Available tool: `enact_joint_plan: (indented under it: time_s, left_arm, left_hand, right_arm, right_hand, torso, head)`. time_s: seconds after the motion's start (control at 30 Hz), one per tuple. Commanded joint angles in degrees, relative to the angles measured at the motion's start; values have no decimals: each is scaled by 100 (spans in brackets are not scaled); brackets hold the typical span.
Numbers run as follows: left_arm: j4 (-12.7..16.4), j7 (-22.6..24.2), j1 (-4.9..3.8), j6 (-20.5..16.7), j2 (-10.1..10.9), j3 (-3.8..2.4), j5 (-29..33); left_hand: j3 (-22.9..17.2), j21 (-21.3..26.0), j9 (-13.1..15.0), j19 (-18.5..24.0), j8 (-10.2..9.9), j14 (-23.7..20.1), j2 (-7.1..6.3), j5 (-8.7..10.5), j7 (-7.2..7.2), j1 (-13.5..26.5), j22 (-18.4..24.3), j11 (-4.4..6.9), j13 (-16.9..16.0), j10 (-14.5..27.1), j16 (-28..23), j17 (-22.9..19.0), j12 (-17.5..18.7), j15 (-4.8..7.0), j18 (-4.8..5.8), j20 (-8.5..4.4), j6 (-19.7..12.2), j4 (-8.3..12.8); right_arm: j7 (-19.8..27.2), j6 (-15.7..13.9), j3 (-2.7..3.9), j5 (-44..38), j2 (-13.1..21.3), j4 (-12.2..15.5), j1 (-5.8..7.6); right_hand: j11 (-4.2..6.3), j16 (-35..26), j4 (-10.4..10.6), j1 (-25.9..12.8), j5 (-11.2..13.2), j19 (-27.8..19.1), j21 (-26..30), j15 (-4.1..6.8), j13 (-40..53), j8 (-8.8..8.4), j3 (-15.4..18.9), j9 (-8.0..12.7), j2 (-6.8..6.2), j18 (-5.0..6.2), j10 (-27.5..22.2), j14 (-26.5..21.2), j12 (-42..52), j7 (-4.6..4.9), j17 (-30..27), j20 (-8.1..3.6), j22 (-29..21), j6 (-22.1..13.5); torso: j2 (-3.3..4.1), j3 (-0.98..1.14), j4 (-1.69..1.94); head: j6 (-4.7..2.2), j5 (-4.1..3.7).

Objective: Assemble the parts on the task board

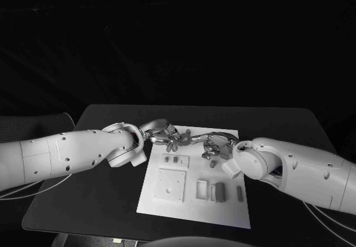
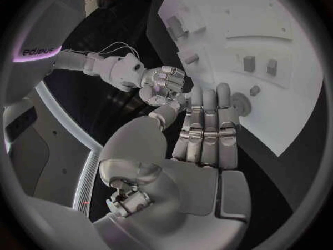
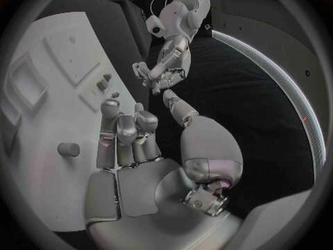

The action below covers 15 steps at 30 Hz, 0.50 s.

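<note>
The white task board (image 1: 231,213) lies in the middle of the black table. Both hands hover over its far end, close together. My left hand (image 1: 167,136) has its fingers (image 2: 205,122) closed on a small part. My right hand (image 1: 215,146) has its fingers (image 3: 125,129) curled in, and what lies under them is hidden. Two small grey parts (image 1: 173,160) stand just below the left hand. A short cylinder part (image 1: 212,164) lies on the board under the right hand and appears again as the cylinder (image 3: 68,149).
A square plate (image 1: 171,185) lies on the board's near left. Beside it sit a rectangular recess (image 1: 201,189) and upright grey parts (image 1: 216,192), with a thin one (image 1: 239,193) further right. Bare black table (image 1: 89,206) surrounds the board.
</note>
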State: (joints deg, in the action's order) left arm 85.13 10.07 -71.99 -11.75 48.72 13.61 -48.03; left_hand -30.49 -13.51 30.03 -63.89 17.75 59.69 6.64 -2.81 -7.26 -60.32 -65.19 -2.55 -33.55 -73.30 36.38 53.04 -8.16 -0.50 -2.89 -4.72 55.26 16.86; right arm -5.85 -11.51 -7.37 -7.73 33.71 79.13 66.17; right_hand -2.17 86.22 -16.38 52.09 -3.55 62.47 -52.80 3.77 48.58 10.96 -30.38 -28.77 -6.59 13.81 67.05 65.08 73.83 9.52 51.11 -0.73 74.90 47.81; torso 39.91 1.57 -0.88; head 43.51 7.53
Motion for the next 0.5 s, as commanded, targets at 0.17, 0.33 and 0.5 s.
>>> enact_joint_plan:
  time_s: [0.17, 0.33, 0.5]
  left_arm:
    - [34, 84, -3, -86, -23, -4, -180]
    - [49, 72, -3, -105, -23, -4, -180]
    - [57, 56, -3, -109, -27, -4, -180]
  left_hand:
    - [-23, -25, 11, -22, 29, 49, 3, 0, -16, -74, -16, 7, 6, -38, 29, 10, 8, 0, -82, -37, 35, -15]
    - [-22, -27, 12, -24, 29, 50, 2, 0, -17, -77, -19, 6, 7, -40, 29, 10, 9, 1, -82, -37, 34, -17]
    - [-22, -28, 12, -24, 28, 51, 1, 0, -17, -79, -22, 6, 8, -42, 30, 10, 10, 1, -81, -37, 34, -18]
  right_arm:
    - [95, -236, 7, 91, -84, -1, -2]
    - [84, -247, 15, 65, -133, -36, -2]
    - [53, -263, 19, 14, -177, -79, -2]
  right_hand:
    - [-50, 22, -23, 182, -22, 0, -20, -38, 16, 75, 21, -38, 37, 119, -109, -23, 74, -31, 18, 6, 74, 79]
    - [-9, 27, -34, 369, -6, -13, -26, 3, 9, 160, 33, -102, 107, 119, -123, -33, 98, -73, 24, 12, 84, 160]
    - [5, 28, -25, 390, -4, -20, -27, 14, 4, 195, 67, -131, 125, 119, -127, -37, 105, -88, 26, 22, 87, 193]
  torso:
    - [-1, -1, -5]
    - [-1, -1, -5]
    - [-1, -2, -1]
  head:
    - [-1, -2]
    - [-1, -2]
    - [4, -4]
